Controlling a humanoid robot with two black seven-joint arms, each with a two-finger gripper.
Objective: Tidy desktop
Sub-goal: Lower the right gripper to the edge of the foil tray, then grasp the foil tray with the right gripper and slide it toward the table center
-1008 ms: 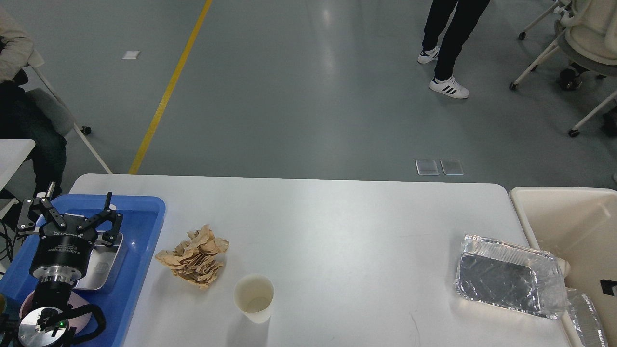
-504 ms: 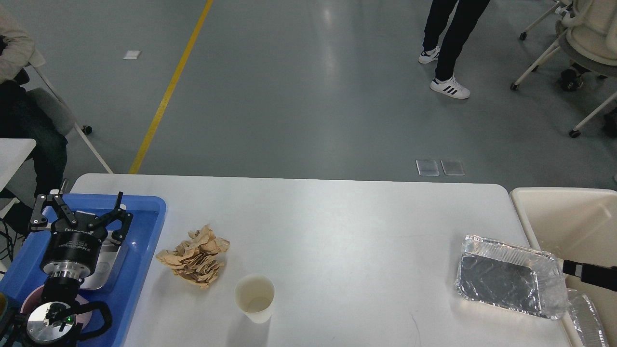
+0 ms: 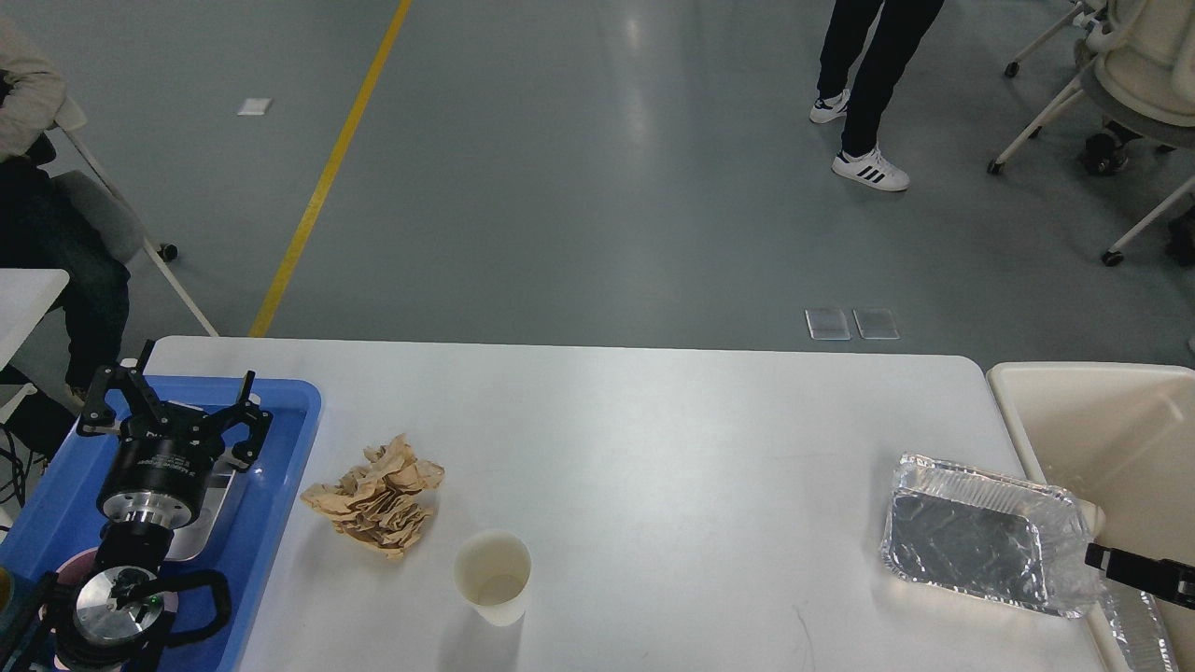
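Head view shows the white desktop [image 3: 653,439] filling the near part. On it, a paper cup [image 3: 493,577] stands nearest. Left of the cup, the left gripper [image 3: 191,403] hangs wide open over a blue tray [image 3: 280,485]. Only a dark tip of the right gripper [image 3: 1134,569] shows, so nobody can tell its state. Beyond the cup lies grey floor [image 3: 560,187].

Looks like a robotics lab or test hall, not anyone's home. Past the far edge of the white tabletop [image 3: 653,439] there's a big open grey painted floor [image 3: 560,187] with a yellow lane line [image 3: 322,182] like you get in industrial spaces. Rolling office chairs [image 3: 1120,84] sit off the far right corner, someone in sneakers [image 3: 868,168] stands around, and probably another person [image 3: 37,187] sits by the far left corner.
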